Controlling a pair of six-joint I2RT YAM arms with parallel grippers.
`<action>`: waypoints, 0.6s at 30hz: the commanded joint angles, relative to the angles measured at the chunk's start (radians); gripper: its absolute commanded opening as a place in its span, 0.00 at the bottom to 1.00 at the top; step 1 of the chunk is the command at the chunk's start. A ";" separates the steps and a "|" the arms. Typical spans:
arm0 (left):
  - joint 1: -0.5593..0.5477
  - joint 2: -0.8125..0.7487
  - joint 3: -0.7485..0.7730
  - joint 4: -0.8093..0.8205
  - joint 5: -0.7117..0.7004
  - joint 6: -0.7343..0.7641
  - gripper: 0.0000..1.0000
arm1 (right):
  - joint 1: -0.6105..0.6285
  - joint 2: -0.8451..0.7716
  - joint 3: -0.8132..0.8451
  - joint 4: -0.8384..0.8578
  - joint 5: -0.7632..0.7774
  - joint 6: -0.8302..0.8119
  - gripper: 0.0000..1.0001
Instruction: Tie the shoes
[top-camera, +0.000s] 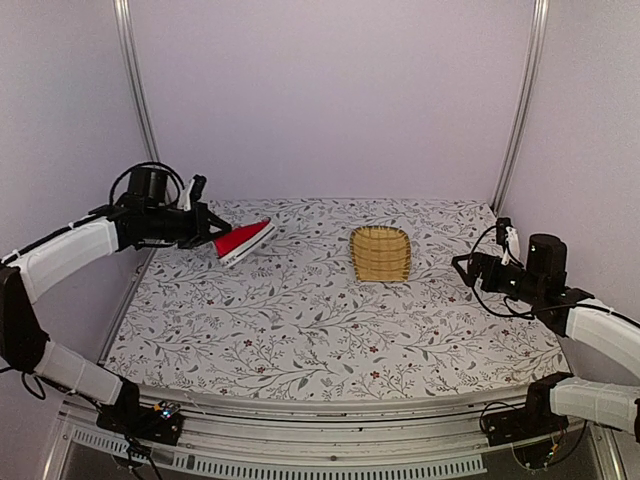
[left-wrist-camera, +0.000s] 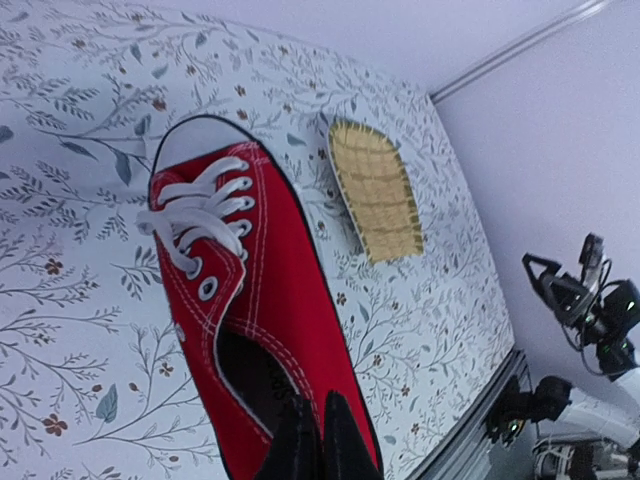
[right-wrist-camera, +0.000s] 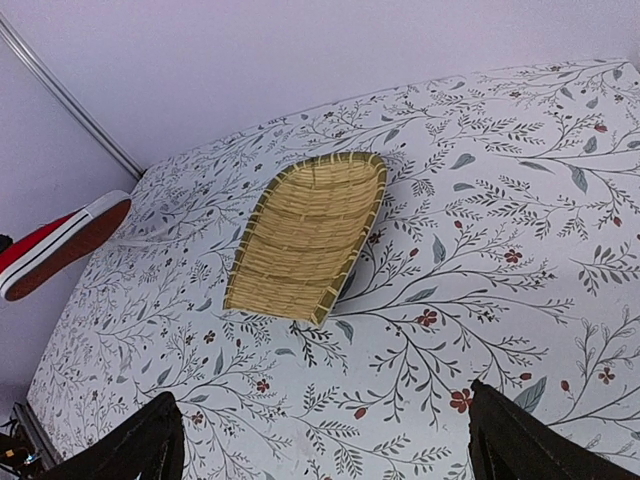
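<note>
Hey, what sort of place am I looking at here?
Probably a robot lab test booth: two robot arms bolted at the table edge, plain walls on metal posts around it, with a red shoe and basket as props.

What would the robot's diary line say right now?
left gripper: shut on sneaker heel | right gripper: open, holding nothing | laces: no bow | basket: empty

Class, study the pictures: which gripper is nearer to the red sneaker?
Left. The left gripper is pinching the red sneaker at its heel. The right gripper hangs open well away from it, beyond the yellow basket.
</note>
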 joint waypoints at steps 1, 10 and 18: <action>0.177 -0.128 -0.001 0.141 0.127 -0.151 0.00 | -0.003 -0.008 0.040 -0.028 -0.008 0.007 0.99; 0.311 -0.246 0.100 0.033 0.037 -0.067 0.00 | -0.004 0.001 0.044 -0.017 -0.014 0.023 0.99; 0.013 -0.290 -0.236 0.265 -0.069 -0.183 0.00 | -0.004 0.024 0.026 -0.001 -0.020 0.036 0.99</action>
